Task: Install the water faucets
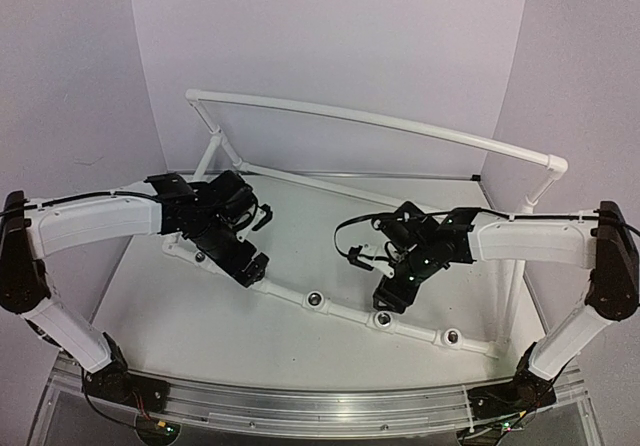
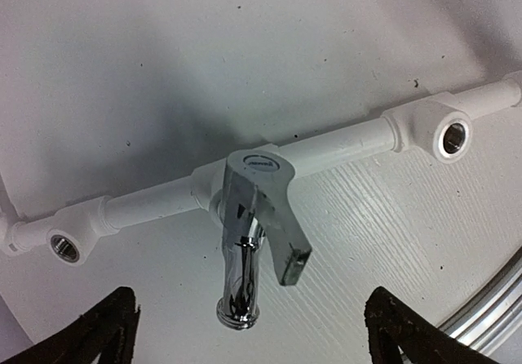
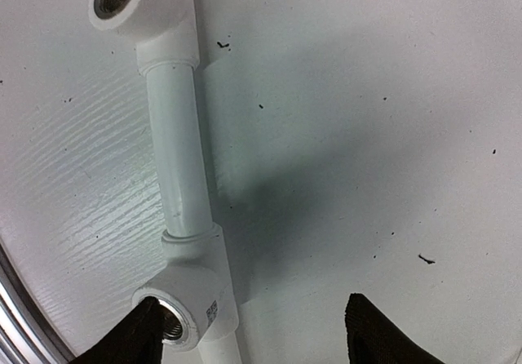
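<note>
Left wrist view: the L gripper (image 2: 249, 335) has its two black tips far apart at the bottom, w/ nothing in them. Just past them is the water faucet (image 2: 245, 241), shiny, stuck into a fitting on the white pipe (image 2: 326, 148), its spout pointing back at the tips. Nothing touches it. An empty socket (image 2: 453, 135) sits on the pipe to one side, and one more on the other side. In the R wrist view the R gripper (image 3: 253, 331) is also spread and empty, low over the table (image 3: 367, 135). One R finger (image 3: 122, 344) is right by another open hole, maybe touching the fitting; it's too dark there to tell. From the top view, more open holes show along the pipe, and the back rail (image 1: 380, 121) is well behind. No spare faucets in sight. What could go wrong: the faucet may be only partly screwed in, so it could lean or drop out. The L tips could bump the spout when they move, b/c it points right at them. The R finger could shove the pipe and shake the faucet loose.
</note>
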Controlling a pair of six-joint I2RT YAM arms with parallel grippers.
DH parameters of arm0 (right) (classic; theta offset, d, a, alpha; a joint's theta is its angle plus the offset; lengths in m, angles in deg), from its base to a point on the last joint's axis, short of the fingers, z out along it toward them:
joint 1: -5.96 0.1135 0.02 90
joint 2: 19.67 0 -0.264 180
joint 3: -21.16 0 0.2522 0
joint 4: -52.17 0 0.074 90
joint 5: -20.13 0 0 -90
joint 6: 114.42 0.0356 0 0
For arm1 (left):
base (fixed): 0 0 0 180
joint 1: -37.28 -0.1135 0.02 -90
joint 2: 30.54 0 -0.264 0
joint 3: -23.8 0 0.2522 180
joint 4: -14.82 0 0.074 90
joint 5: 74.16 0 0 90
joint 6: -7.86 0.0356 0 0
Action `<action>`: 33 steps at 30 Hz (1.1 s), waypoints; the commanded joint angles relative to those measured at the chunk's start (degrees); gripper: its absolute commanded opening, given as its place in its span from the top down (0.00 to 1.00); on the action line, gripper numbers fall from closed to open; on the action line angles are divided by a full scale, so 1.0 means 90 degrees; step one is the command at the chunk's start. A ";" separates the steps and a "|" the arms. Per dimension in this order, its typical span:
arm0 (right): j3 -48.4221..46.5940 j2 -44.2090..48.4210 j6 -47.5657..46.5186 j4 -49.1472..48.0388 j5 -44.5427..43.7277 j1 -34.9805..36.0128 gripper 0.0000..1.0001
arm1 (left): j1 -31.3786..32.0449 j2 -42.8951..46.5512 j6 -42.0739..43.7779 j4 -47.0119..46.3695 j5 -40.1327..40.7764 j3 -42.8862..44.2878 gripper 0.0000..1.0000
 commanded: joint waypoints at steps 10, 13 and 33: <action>-0.3529 -0.1420 0.0013 -0.0044 0.0257 0.0011 0.24 | 0.0011 0.1963 -0.4139 -0.0523 0.0249 -0.1012 0.00; -0.4472 -0.2221 0.0282 -0.0046 0.0436 0.0020 0.22 | 0.0015 0.2250 -0.4828 -0.1080 -0.0066 -0.1715 0.00; -0.7510 -0.5259 0.0959 -0.0073 0.1069 0.0219 0.24 | 0.0197 0.2168 -0.6012 -0.2023 -0.0204 -0.3081 0.00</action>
